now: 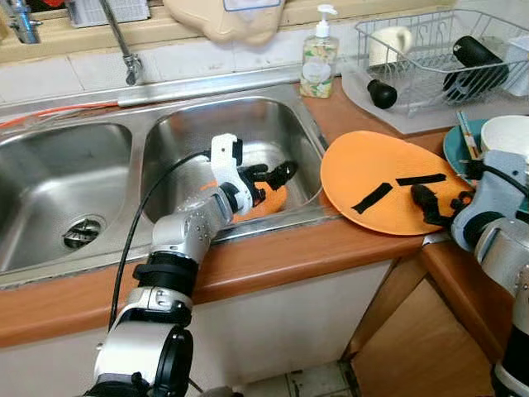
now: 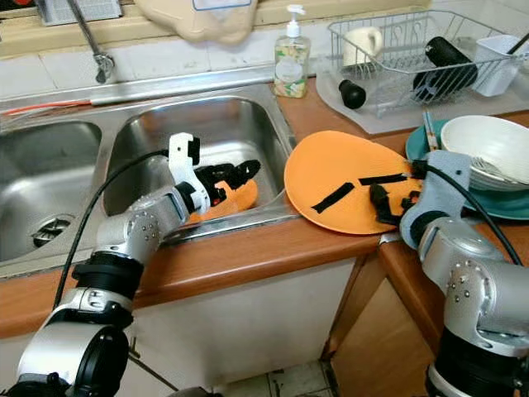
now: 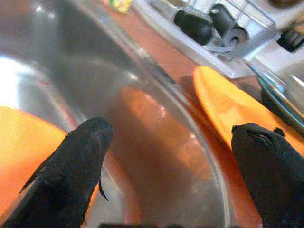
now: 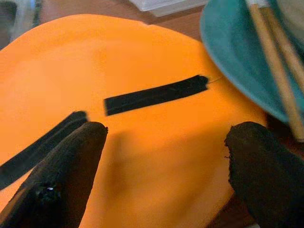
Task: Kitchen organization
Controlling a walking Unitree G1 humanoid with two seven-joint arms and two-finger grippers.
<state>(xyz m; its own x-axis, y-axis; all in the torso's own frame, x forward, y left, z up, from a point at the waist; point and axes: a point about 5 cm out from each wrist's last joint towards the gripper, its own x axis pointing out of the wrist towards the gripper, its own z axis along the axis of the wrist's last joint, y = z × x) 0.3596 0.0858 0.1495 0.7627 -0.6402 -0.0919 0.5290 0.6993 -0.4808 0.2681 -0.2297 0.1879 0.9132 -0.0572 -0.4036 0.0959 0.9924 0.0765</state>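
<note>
left tool [image 1: 273, 178]: fingers spread, over smooth orange plate [image 1: 263, 204] in steel sink basin [image 1: 248, 132] | right tool [image 4: 166, 166]: spread above round orange plate [image 1: 384, 182] with black strips, on wooden surface [image 1: 331, 244]

A home kitchen — a steel double sink [image 1: 50, 178] with a faucet [image 1: 122, 45], soap bottle [image 1: 318, 56], dish rack [image 1: 438, 58] and stacked crockery [image 2: 488, 153] on a wooden countertop [image 1: 273, 256].
</note>
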